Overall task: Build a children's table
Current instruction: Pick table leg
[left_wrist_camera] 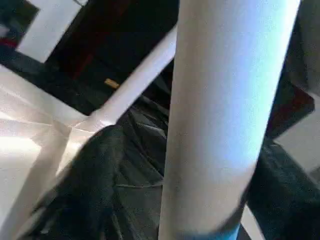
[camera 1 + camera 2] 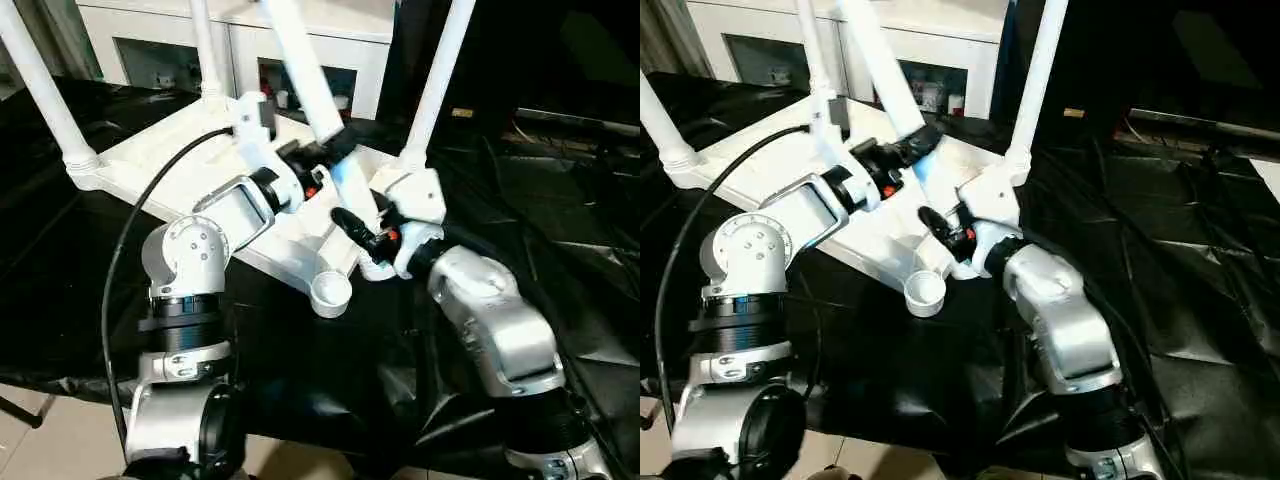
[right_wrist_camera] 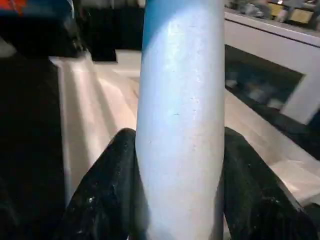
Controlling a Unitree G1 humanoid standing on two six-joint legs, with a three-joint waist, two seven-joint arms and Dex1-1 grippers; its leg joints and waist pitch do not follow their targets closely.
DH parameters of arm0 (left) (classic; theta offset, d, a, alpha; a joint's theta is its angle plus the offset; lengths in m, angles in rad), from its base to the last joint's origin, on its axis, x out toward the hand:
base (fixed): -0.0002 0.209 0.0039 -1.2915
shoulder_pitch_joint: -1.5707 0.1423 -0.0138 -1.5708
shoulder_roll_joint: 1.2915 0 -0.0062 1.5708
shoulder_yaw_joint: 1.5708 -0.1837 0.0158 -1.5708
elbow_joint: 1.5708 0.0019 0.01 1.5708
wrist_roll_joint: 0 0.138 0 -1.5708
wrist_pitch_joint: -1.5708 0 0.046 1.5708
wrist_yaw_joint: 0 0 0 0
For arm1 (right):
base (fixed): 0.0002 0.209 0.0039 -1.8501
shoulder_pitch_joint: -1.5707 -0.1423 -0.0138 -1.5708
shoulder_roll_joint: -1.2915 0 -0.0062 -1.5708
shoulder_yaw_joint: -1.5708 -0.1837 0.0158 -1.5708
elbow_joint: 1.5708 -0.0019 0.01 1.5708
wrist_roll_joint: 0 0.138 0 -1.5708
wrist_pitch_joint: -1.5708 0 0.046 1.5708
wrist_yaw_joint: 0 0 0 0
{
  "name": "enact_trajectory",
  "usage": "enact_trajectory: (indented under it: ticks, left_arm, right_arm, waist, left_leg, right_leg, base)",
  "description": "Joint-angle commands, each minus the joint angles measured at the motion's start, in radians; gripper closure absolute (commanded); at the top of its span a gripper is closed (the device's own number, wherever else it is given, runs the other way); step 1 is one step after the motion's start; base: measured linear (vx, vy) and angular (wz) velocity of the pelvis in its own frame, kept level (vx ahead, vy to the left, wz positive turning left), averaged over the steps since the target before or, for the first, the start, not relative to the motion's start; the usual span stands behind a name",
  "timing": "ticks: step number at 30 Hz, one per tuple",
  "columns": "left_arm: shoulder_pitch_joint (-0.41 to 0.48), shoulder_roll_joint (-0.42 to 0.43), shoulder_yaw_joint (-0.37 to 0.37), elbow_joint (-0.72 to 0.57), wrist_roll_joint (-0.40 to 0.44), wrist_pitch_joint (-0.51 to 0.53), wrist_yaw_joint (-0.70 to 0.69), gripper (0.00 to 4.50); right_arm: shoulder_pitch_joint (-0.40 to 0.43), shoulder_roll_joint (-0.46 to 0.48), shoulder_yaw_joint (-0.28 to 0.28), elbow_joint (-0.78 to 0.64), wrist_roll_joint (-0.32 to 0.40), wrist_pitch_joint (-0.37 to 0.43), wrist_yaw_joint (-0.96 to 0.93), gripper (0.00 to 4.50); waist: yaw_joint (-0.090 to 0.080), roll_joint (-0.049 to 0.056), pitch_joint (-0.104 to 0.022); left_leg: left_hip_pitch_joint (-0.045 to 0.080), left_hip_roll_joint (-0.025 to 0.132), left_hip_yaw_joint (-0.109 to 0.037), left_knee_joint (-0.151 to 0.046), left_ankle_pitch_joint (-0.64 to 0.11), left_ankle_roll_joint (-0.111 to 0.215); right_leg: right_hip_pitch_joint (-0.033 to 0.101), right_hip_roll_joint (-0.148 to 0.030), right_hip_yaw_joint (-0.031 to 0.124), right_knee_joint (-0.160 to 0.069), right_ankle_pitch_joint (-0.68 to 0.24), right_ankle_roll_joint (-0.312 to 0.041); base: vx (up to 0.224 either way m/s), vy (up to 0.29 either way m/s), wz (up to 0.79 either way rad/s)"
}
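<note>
You've got the white tabletop (image 2: 190,175) lying upside down on the black sheet (image 2: 560,200), three legs already standing in its corner sockets and the near corner socket (image 2: 331,292) still empty. Your right gripper (image 3: 180,200) is clamped on the loose fourth leg (image 2: 305,70), one black finger on each side. Your left gripper (image 2: 325,160) sits higher on that same leg, fingers around it, but they're still closing and not squeezing it yet.

The table top (image 2: 200,170) lies upside down on the sheet-covered surface (image 2: 560,200), three legs (image 2: 435,80) standing in its left, far and right sockets. The near socket (image 2: 331,292) is empty; the fourth leg (image 2: 305,70) leans above the middle. A cabinet (image 2: 330,50) stands behind.
</note>
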Motion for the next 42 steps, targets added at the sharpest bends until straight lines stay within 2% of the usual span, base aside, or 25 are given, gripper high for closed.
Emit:
enact_trajectory:
  ticks: [1, 4, 5, 6, 9, 10, 12, 15, 16, 22, 24, 26, 27, 28, 29, 30, 32, 35, 36, 37, 38, 39, 40, 41, 42]
  left_arm:
    - [-0.016, -0.014, -0.001, 0.005, 0.015, -0.007, 0.036, 1.22]
    - [-0.014, -0.026, -0.01, 0.023, 0.012, -0.037, 0.048, 1.33]
    - [-0.016, -0.032, -0.01, 0.033, 0.009, -0.046, 0.05, 1.55]
    - [-0.017, -0.034, -0.01, 0.036, 0.008, -0.048, 0.051, 1.67]
    - [-0.018, -0.038, -0.008, 0.039, 0.013, -0.052, 0.061, 1.77]
    - [-0.019, -0.045, 0.002, 0.041, 0.019, -0.062, 0.082, 2.01]
    - [-0.017, -0.051, 0.018, 0.038, 0.02, -0.069, 0.109, 2.16]
    - [-0.014, -0.053, 0.029, 0.028, 0.015, -0.069, 0.126, 2.31]
    - [-0.012, -0.052, 0.029, 0.022, 0.014, -0.067, 0.128, 2.53]
    - [0.005, -0.062, 0.024, -0.003, -0.001, -0.078, 0.143, 2.65]
    - [0.008, -0.065, 0.024, -0.008, -0.002, -0.078, 0.146, 2.65]
    - [0.025, -0.062, 0.01, -0.041, -0.002, -0.076, 0.146, 2.65]
    - [0.031, -0.059, 0.009, -0.053, -0.004, -0.071, 0.148, 2.65]
    - [0.042, -0.049, 0.004, -0.074, -0.001, -0.063, 0.148, 2.65]
    - [0.059, -0.035, -0.005, -0.105, 0.003, -0.048, 0.147, 2.65]
    - [0.068, -0.028, -0.011, -0.119, 0.006, -0.041, 0.146, 2.65]
    - [0.084, -0.004, -0.035, -0.16, 0.013, -0.023, 0.133, 2.65]
    - [0.12, 0.037, -0.079, -0.222, 0.021, 0.005, 0.102, 2.65]
    - [0.12, 0.037, -0.079, -0.222, 0.021, 0.005, 0.102, 2.65]
    - [0.125, 0.059, -0.098, -0.243, 0.022, 0.016, 0.086, 2.65]
    - [0.117, 0.102, -0.124, -0.276, -0.008, 0.033, 0.013, 2.65]
    - [0.117, 0.104, -0.125, -0.276, -0.011, 0.034, 0.007, 2.65]
    - [0.119, 0.13, -0.132, -0.281, -0.048, 0.039, -0.065, 2.65]
    - [0.125, 0.154, -0.143, -0.272, -0.053, 0.033, -0.116, 2.65]
    - [0.128, 0.173, -0.15, -0.267, -0.056, 0.031, -0.147, 2.65]
  right_arm:
    - [-0.015, -0.007, 0.022, -0.001, -0.039, -0.029, -0.032, 2.64]
    - [-0.029, -0.015, 0.088, 0.032, -0.129, -0.08, -0.061, 2.64]
    - [-0.036, -0.011, 0.102, 0.046, -0.148, -0.097, -0.068, 2.64]
    - [-0.038, -0.009, 0.105, 0.05, -0.153, -0.102, -0.069, 2.64]
    - [-0.043, -0.005, 0.107, 0.06, -0.162, -0.109, -0.08, 2.64]
    - [-0.047, 0.001, 0.101, 0.068, -0.167, -0.107, -0.1, 2.64]
    - [-0.046, 0.004, 0.098, 0.069, -0.175, -0.103, -0.121, 2.64]
    - [-0.043, 0.006, 0.094, 0.067, -0.178, -0.101, -0.139, 2.64]
    - [-0.044, 0.008, 0.095, 0.067, -0.178, -0.102, -0.141, 2.64]
    - [-0.043, 0.027, 0.096, 0.085, -0.202, -0.139, -0.166, 2.64]
    - [-0.042, 0.028, 0.095, 0.085, -0.207, -0.146, -0.174, 2.08]
    - [-0.027, 0.051, 0.068, 0.062, -0.119, -0.153, -0.115, 1.93]
    - [-0.02, 0.055, 0.062, 0.049, -0.099, -0.145, -0.1, 1.87]
    - [-0.01, 0.053, 0.051, 0.026, -0.068, -0.124, -0.074, 1.75]
    - [0.005, 0.043, 0.037, -0.007, -0.038, -0.102, -0.045, 1.62]
    - [0.013, 0.037, 0.031, -0.021, -0.028, -0.094, -0.034, 1.53]
    - [0.026, 0.003, 0.005, -0.067, 0.033, -0.044, 0.034, 1.49]
    - [0.052, -0.085, -0.05, -0.133, 0.14, -0.002, 0.169, 1.49]
    - [0.052, -0.085, -0.05, -0.133, 0.14, -0.002, 0.169, 1.49]
    - [0.054, -0.112, -0.085, -0.149, 0.177, 0.016, 0.198, 1.49]
    - [0.038, -0.129, -0.18, -0.173, 0.306, 0.07, 0.242, 1.49]
    - [0.036, -0.128, -0.186, -0.171, 0.313, 0.072, 0.242, 1.49]
    - [0.014, -0.113, -0.258, -0.151, 0.396, 0.09, 0.239, 1.21]
    - [0.001, -0.099, -0.288, -0.133, 0.44, 0.103, 0.236, 1.21]
    - [-0.008, -0.091, -0.306, -0.125, 0.469, 0.117, 0.234, 1.14]
  waist:
    - [-0.003, 0.002, -0.073]
    - [-0.008, 0.003, -0.072]
    - [-0.009, 0.001, -0.071]
    - [-0.011, 0.002, -0.07]
    - [-0.014, 0.002, -0.071]
    - [-0.016, 0.002, -0.072]
    - [-0.018, 0.002, -0.073]
    - [-0.019, 0.002, -0.073]
    - [-0.02, 0.005, -0.073]
    - [-0.023, 0.002, -0.072]
    - [-0.023, 0.003, -0.072]
    - [-0.024, 0.002, -0.072]
    - [-0.024, 0.008, -0.072]
    - [-0.021, 0.027, -0.072]
    - [-0.024, 0.019, -0.072]
    - [-0.021, 0.028, -0.073]
    - [-0.017, 0.028, -0.074]
    - [-0.009, 0.031, -0.07]
    - [-0.008, 0.031, -0.07]
    - [-0.007, 0.041, -0.068]
    - [-0.007, 0.016, -0.069]
    - [-0.001, 0.025, -0.071]
    - [0.001, 0.035, -0.068]
    - [-0.006, 0.007, -0.068]
    - [0.002, 0.032, -0.069]
  left_leg:
    - [0.006, 0.004, 0.002, -0.06, -0.168, -0.009]
    - [0.006, 0.003, 0.002, -0.06, -0.183, -0.007]
    - [0.005, 0.003, 0.001, -0.06, -0.186, -0.008]
    - [0.006, 0.001, 0.002, -0.06, -0.201, -0.009]
    - [0.006, 0.002, 0.001, -0.06, -0.204, -0.006]
    - [0.005, 0.004, 0.0, -0.06, -0.194, -0.004]
    - [0.006, 0.003, 0.001, -0.059, -0.188, -0.001]
    - [0.004, 0.002, 0.002, -0.058, -0.183, 0.006]
    - [0.005, 0.002, 0.001, -0.058, -0.186, 0.007]
    - [0.005, 0.003, 0.001, -0.058, -0.204, 0.004]
    - [0.005, 0.004, 0.001, -0.058, -0.2, 0.003]
    - [0.004, 0.004, 0.001, -0.058, -0.203, 0.008]
    - [0.005, 0.004, 0.001, -0.058, -0.206, 0.012]
    - [0.007, 0.005, -0.002, -0.059, -0.206, 0.011]
    - [0.008, 0.007, 0.0, -0.06, -0.212, 0.015]
    - [0.008, 0.007, -0.003, -0.06, -0.211, 0.014]
    - [0.009, 0.009, -0.003, -0.06, -0.207, 0.018]
    - [0.009, 0.01, -0.003, -0.061, -0.224, 0.014]
    - [0.009, 0.009, -0.002, -0.06, -0.223, 0.013]
    - [0.009, 0.007, -0.003, -0.062, -0.234, 0.01]
    - [0.01, 0.002, 0.0, -0.059, -0.237, 0.022]
    - [0.009, 0.004, -0.002, -0.059, -0.226, 0.021]
    - [0.01, 0.003, -0.002, -0.059, -0.22, 0.021]
    - [0.006, 0.004, 0.002, -0.058, -0.213, 0.021]
    - [0.008, 0.003, -0.002, -0.06, -0.198, 0.014]
  right_leg:
    - [0.057, -0.049, 0.036, -0.075, -0.203, -0.127]
    - [0.056, -0.048, 0.036, -0.078, -0.227, -0.116]
    - [0.055, -0.049, 0.036, -0.078, -0.233, -0.115]
    - [0.053, -0.048, 0.035, -0.082, -0.258, -0.11]
    - [0.055, -0.047, 0.036, -0.079, -0.246, -0.106]
    - [0.055, -0.047, 0.037, -0.075, -0.213, -0.116]
    - [0.057, -0.046, 0.037, -0.074, -0.189, -0.129]
    - [0.059, -0.048, 0.037, -0.073, -0.183, -0.131]
    - [0.058, -0.047, 0.036, -0.073, -0.188, -0.13]
    - [0.056, -0.047, 0.036, -0.076, -0.215, -0.127]
    - [0.055, -0.048, 0.036, -0.075, -0.212, -0.127]
    - [0.057, -0.048, 0.036, -0.074, -0.204, -0.129]
    - [0.057, -0.047, 0.036, -0.074, -0.201, -0.129]
    - [0.054, -0.047, 0.036, -0.071, -0.184, -0.136]
    - [0.055, -0.044, 0.035, -0.076, -0.175, -0.136]
    - [0.057, -0.044, 0.035, -0.07, -0.157, -0.143]
    - [0.061, -0.044, 0.035, -0.067, -0.121, -0.156]
    - [0.062, -0.045, 0.035, -0.072, -0.165, -0.154]
    - [0.06, -0.046, 0.035, -0.072, -0.169, -0.154]
    - [0.06, -0.045, 0.034, -0.076, -0.186, -0.151]
    - [0.062, -0.044, 0.034, -0.079, -0.222, -0.141]
    - [0.061, -0.049, 0.035, -0.073, -0.232, -0.142]
    - [0.054, -0.05, 0.035, -0.078, -0.259, -0.141]
    - [0.055, -0.047, 0.034, -0.082, -0.267, -0.138]
    - [0.053, -0.049, 0.034, -0.075, -0.273, -0.141]
  base:
    - [0.0, 0.0, 0.0]
    - [0.0, 0.0, 0.0]
    - [0.0, 0.0, 0.0]
    - [0.0, 0.0, 0.0]
    - [0.0, 0.0, 0.0]
    - [0.0, 0.0, 0.0]
    - [0.0, 0.0, 0.0]
    - [0.0, 0.0, 0.0]
    - [0.0, 0.0, 0.0]
    - [0.0, 0.0, 0.0]
    - [0.0, 0.0, 0.0]
    - [0.0, 0.0, 0.0]
    - [0.0, 0.0, 0.0]
    - [0.0, 0.0, 0.0]
    - [0.0, 0.0, 0.0]
    - [0.0, 0.0, 0.0]
    - [0.0, 0.0, 0.0]
    - [0.0, 0.0, 0.0]
    - [0.0, 0.0, 0.0]
    - [0.0, 0.0, 0.0]
    - [0.0, 0.0, 0.0]
    - [0.0, 0.0, 0.0]
    - [0.0, 0.0, 0.0]
    - [0.0, 0.0, 0.0]
    - [0.0, 0.0, 0.0]
